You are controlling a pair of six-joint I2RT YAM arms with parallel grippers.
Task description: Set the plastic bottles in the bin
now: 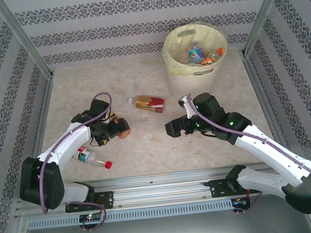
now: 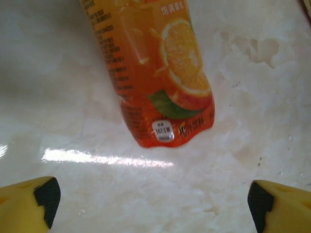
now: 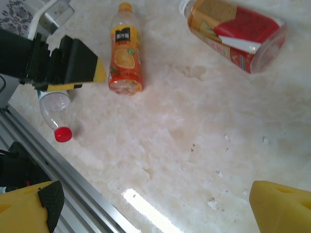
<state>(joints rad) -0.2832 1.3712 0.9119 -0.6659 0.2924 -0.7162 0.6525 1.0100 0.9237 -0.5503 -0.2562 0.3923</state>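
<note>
The left tool (image 2: 155, 199) is held wide open low over the bench (image 2: 252, 121), with nothing between its yellow fingertips (image 2: 34, 201). Just ahead of them, apart from both, the base of an orange-labelled bottle (image 2: 160, 73) is seen lying on its side. A clear red-capped bottle (image 1: 93, 157) lies under the left arm, near the rail at the front edge.

The right tool (image 3: 155, 204) is likewise spread wide and holds nothing; bare marble-patterned bench is seen below it. Further out, a red-labelled bottle (image 3: 235, 34) lies on its side between the two tools, towards the back. The bin (image 1: 195, 75) stands upright at the far right of the bench, well apart from both tools, and several bottles (image 1: 199, 54) are seen inside its pale yellow liner.
</note>
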